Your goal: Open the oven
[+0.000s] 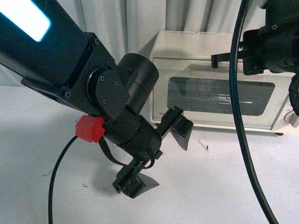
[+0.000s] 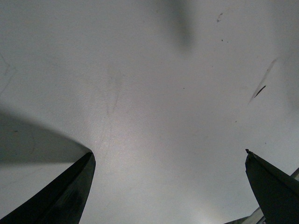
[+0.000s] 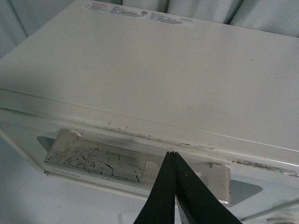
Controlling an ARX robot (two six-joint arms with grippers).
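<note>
White table runs back to a pale pleated curtain. The oven stands at the rear of the table against the curtain. It is directly below the right gripper and beyond the left gripper. Its door is shut. The dark window faces forward, and the bar handle runs along the door's upper edge. A knob sits on the front face, lower than the right jaws and to their right.

Right jaws: pressed together, nothing between them. In the right wrist view the closed tips hang over the handle near one end, just forward of the oven's top front edge. Contact with the handle cannot be determined.

Left jaws: wide apart, empty, pointed down at the table. One jaw is close to the oven's lower left front corner. Bare table lies between the jaws and on their near side.

A black cable hangs across the front of the window.
</note>
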